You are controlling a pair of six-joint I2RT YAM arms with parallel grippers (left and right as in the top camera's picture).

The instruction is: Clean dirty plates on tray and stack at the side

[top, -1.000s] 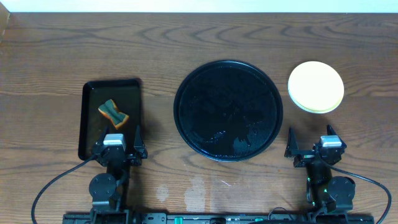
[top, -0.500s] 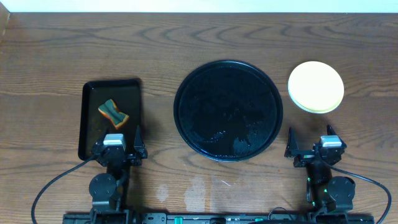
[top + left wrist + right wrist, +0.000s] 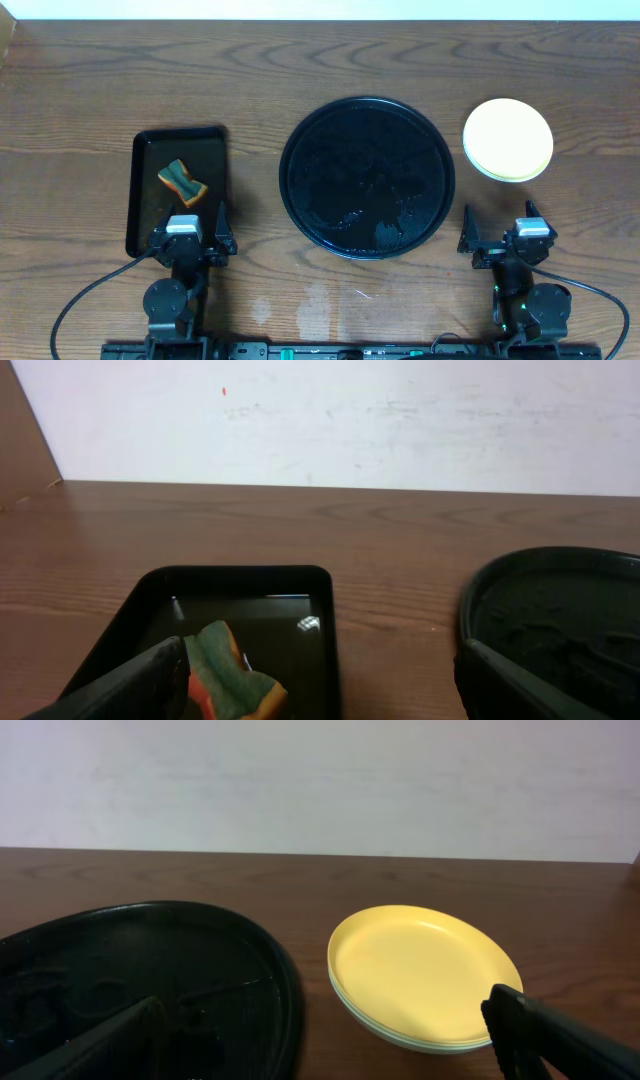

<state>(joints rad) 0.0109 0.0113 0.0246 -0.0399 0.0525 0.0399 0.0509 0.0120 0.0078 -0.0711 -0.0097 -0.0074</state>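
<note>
Left fingers (image 3: 130, 685) and right fingers (image 3: 560, 1040) gape near tray (image 3: 340, 150) rim.

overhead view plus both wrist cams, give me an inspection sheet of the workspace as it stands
surface: brown wooden table, faint pale smudges near its front edge
job's things: large round glossy black tray, no plates on it; stack of small round plates, pale yellow on top, paler rims beneath, on the table right of that tray
clutter: orange and green sponge lying in a small black rectangular tray
grippers: left gripper open, empty, by the rectangular tray; right gripper open, empty, near the plates
cables: black cables loop from both arm bases at the front edge
surroundings: pale wall behind the table; nothing else seen
</note>
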